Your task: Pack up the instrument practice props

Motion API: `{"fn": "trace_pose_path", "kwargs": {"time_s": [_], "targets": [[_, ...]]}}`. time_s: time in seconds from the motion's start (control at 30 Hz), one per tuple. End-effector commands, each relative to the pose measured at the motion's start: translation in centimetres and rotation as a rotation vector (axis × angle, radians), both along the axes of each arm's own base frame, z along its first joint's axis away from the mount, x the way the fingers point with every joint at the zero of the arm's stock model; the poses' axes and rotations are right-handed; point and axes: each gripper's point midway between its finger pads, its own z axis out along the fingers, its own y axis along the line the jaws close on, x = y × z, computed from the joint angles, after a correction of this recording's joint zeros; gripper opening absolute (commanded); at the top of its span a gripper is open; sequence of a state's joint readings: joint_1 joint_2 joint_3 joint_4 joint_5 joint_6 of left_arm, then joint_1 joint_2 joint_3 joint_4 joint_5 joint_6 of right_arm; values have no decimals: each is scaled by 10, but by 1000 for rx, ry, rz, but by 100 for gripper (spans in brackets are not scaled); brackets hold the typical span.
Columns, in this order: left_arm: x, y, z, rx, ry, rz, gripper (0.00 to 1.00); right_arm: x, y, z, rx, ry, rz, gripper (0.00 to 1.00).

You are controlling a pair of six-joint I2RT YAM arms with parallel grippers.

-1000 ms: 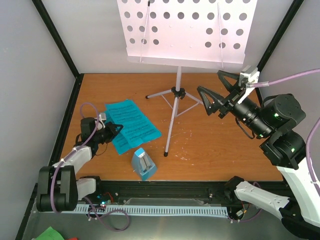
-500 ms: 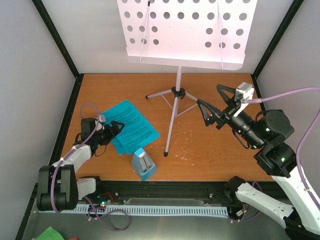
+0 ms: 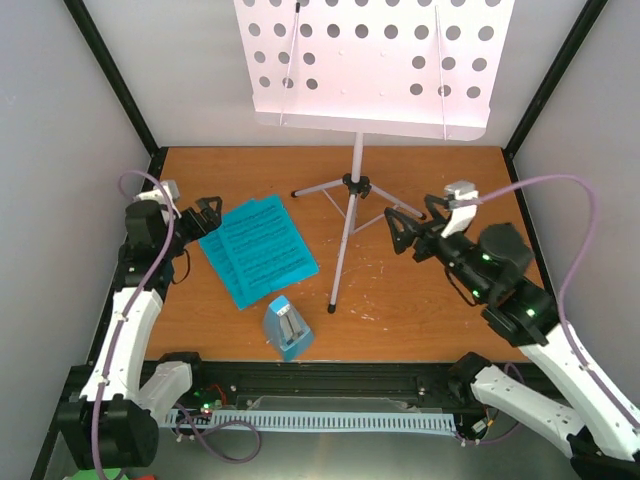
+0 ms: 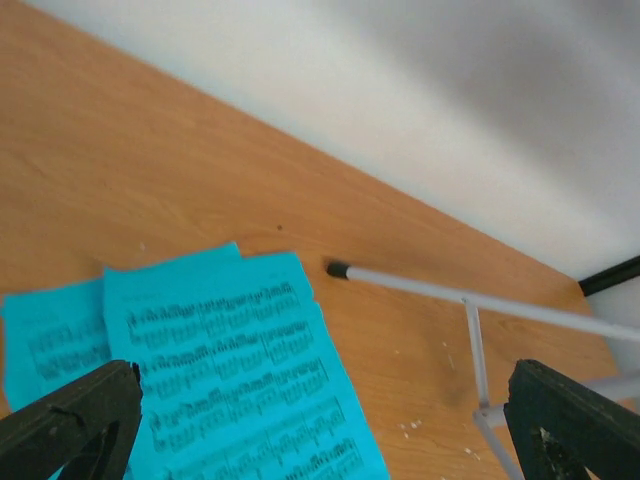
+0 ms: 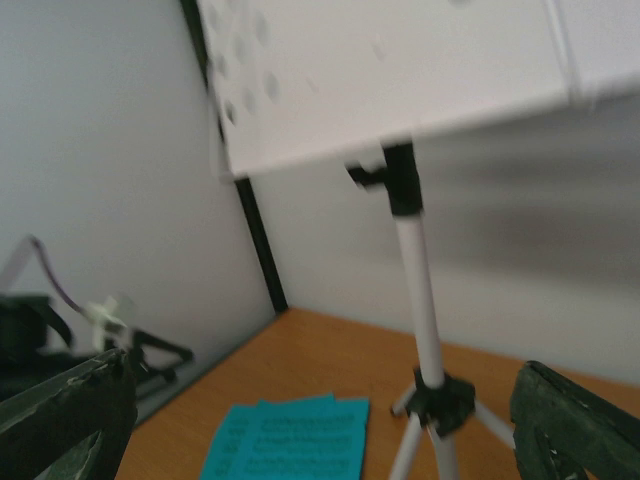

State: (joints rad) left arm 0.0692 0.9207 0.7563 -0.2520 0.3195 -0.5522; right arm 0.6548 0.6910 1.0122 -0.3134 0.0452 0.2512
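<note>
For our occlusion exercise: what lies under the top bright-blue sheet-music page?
A second bright-blue printed page pokes out, flat on the orange wooden table. Anything further beneath is covered.

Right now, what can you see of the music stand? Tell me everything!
The music stand stands upright on the wooden table. Its top is a pale flat tray with round holes. A thin grey pole runs down to three spread legs with black tips. The open right hand is high above the table, clear of the legs.
</note>
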Motion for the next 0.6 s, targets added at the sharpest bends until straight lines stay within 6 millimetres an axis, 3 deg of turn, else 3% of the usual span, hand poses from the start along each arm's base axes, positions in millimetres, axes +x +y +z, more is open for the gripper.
{"fn": "trace_pose_path", "kwargs": {"time_s": [0.0, 0.17, 0.3, 0.43, 0.57], "targets": [[-2, 15, 23, 196, -31, 9, 100, 34, -7, -70, -56, 221, -161, 100], [6, 24, 53, 318, -123, 23, 99, 55, 0, -130, -81, 370, -154, 100], [17, 37, 41, 424, -130, 55, 100, 66, -4, -185, 34, 570, -93, 100], [22, 38, 16, 442, -99, 44, 99, 77, -12, -206, 139, 625, -63, 100], [22, 35, 18, 458, -149, 33, 99, 92, -27, -216, 181, 671, -52, 100]]}}
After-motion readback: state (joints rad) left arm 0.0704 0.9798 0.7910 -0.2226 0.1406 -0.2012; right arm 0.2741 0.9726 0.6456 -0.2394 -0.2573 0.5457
